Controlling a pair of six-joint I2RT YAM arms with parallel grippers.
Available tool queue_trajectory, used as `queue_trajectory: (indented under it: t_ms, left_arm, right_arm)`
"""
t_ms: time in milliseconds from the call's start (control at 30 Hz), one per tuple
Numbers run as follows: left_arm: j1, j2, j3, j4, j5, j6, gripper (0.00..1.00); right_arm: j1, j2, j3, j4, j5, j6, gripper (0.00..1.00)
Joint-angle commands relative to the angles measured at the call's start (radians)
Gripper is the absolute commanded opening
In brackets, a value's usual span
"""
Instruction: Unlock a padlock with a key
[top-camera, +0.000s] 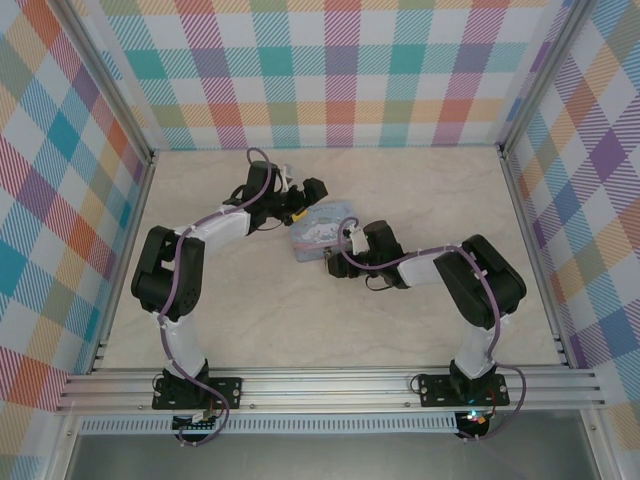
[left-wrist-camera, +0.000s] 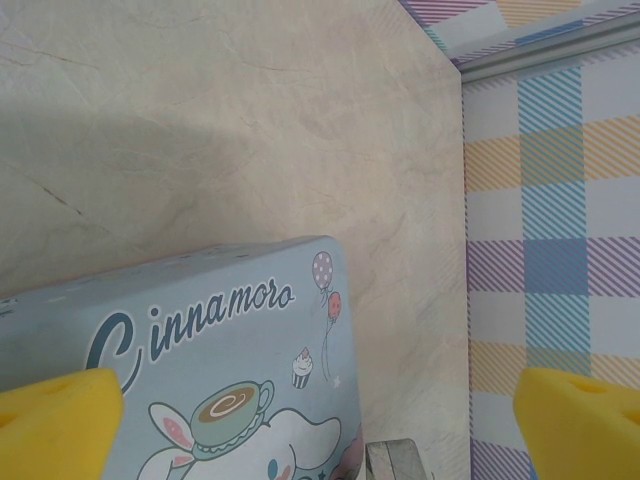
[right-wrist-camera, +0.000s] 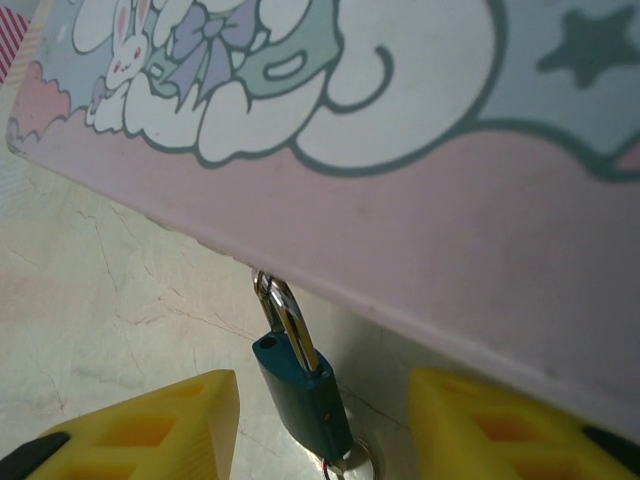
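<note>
A small teal padlock (right-wrist-camera: 305, 395) hangs by its silver shackle (right-wrist-camera: 290, 320) from the edge of the cartoon-printed tin (right-wrist-camera: 400, 200). One shackle hole in the body's top shows empty. At its lower end a silvery bit of the key (right-wrist-camera: 358, 465) shows, mostly cut off by the frame edge. My right gripper (right-wrist-camera: 322, 400) straddles the padlock, and its yellow fingers (right-wrist-camera: 180, 420) stand apart from it on both sides, open. My left gripper (left-wrist-camera: 315, 400) is wide open above the tin's lid (left-wrist-camera: 200, 340), holding nothing. From above, both grippers (top-camera: 297, 213) (top-camera: 335, 262) flank the tin (top-camera: 322, 228).
The tin lies mid-table on the marble-look surface (top-camera: 420, 190). Checked walls (left-wrist-camera: 550, 250) and metal rails (top-camera: 330, 385) enclose the table. A grey metal piece (left-wrist-camera: 395, 460) shows by the tin's corner in the left wrist view.
</note>
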Motion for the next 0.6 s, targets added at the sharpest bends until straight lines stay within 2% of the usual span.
queue_trajectory:
  t_ms: [0,133,367,567]
  left_arm:
    - [-0.008,0.024,0.010,-0.005,-0.003,-0.002,1.00]
    - [-0.008,0.023,0.007,-0.004,-0.004,-0.005,1.00]
    - [-0.008,0.013,-0.008,-0.006,-0.019,-0.009,1.00]
    - [-0.008,-0.009,-0.032,-0.025,-0.046,0.008,1.00]
  right_arm:
    - [0.013,0.022,0.014,0.007,-0.015,-0.029,0.45]
    - [0.017,0.034,0.015,0.010,-0.014,-0.032,0.41]
    - [0.022,0.033,0.018,0.006,-0.001,-0.039,0.27]
    - [0.022,-0.015,-0.012,-0.015,0.077,-0.050,0.19]
